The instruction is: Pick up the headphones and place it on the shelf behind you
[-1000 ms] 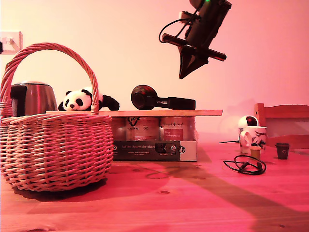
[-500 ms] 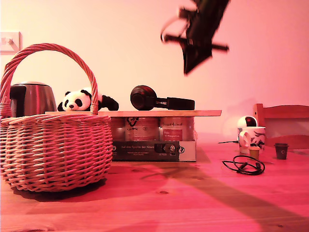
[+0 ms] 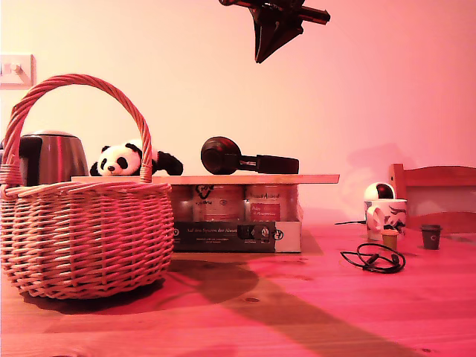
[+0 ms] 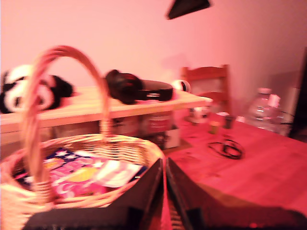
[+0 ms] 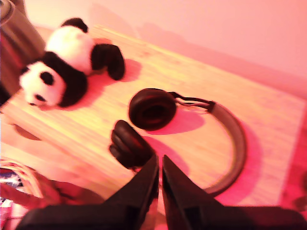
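My second gripper [image 5: 159, 175] has its jaws pressed nearly together with nothing between them; it looks down from above on the headphones [image 5: 158, 115], and in the exterior view it hangs high near the top edge [image 3: 262, 56], well clear of everything. My first gripper [image 4: 164, 177] is likewise closed to a thin slit and empty, poised just over the rim of the wicker basket [image 4: 120, 143], in which colourful packets [image 4: 79, 175] lie. The headphones [image 3: 242, 158] lie flat on the shelf [image 3: 312, 178], both earcups side by side and the grey-lined band curving away from them, resting on the board's surface. The shelf is a light wooden board laid across a dark printed box of jars [image 3: 238, 216]. A plush panda [image 3: 123, 158] lies on the same board, apart from the headphones toward the exterior view's left. The basket [image 3: 82, 230] stands in front at the exterior view's left, with a metal kettle [image 3: 48, 152] behind it. On the table [image 3: 297, 312], toward the exterior view's right, lie a coiled black cable [image 3: 373, 259], a printed mug [image 3: 387, 216] and a small dark cup [image 3: 431, 236].
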Motion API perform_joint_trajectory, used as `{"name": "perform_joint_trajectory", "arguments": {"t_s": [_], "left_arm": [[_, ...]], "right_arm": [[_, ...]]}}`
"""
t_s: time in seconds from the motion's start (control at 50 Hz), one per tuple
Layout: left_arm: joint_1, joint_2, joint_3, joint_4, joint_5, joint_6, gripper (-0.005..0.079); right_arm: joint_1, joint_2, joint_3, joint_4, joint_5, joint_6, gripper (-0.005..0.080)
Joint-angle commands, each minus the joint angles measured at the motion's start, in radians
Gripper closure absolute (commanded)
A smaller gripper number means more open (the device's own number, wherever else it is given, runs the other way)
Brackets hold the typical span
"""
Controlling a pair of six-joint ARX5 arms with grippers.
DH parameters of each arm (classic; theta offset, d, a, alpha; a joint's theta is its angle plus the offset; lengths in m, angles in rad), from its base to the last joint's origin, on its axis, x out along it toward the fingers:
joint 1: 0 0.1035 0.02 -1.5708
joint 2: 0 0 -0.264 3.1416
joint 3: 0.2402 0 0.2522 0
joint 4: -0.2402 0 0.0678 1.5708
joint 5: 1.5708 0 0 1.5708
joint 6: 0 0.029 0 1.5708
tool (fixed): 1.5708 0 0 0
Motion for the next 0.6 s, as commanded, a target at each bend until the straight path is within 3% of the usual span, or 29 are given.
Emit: {"name": "perform_joint_trajectory", "arguments": {"t_s": [0.0,0.18,0.58], "left_arm": [[-0.002,-0.010,0.005,-0.008,-0.011,0.008,0.0762],[-0.002,-0.010,0.005,-0.069,-0.017,0.008,0.0762],[-0.002,-0.010,0.005,-0.089,-0.076,0.007,0.0762]], "right_arm": [[-0.006,0.010,-0.003,0.005,0.005,-0.003,0.0765],[-0.007,-0.017,-0.003,-0.008,0.051,-0.013,0.0765],[0.023,-0.139,-0.003,-0.020,0.050,-0.038,0.0765]]}}
